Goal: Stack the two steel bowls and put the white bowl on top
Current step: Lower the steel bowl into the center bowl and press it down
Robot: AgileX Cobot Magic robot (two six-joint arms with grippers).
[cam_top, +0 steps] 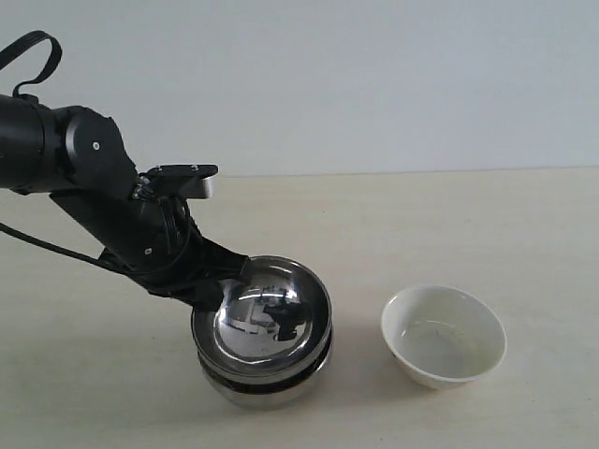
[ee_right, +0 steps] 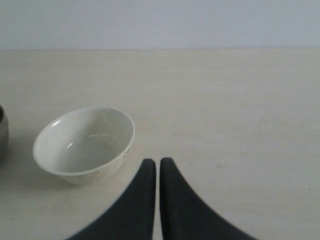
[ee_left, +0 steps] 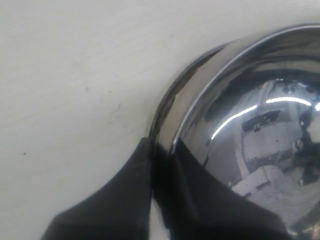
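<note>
The two steel bowls are nested left of centre: the upper steel bowl sits slightly tilted in the lower steel bowl. My left gripper is shut on the upper bowl's left rim. In the left wrist view this gripper has one finger outside the shiny wall and one inside the upper bowl. The white bowl stands empty on the table to the right, apart from the stack. The right wrist view shows the white bowl beside my right gripper, which is shut on nothing.
The pale table runs back to a plain wall. A sliver of a steel bowl shows at the edge of the right wrist view. The right arm is outside the exterior view.
</note>
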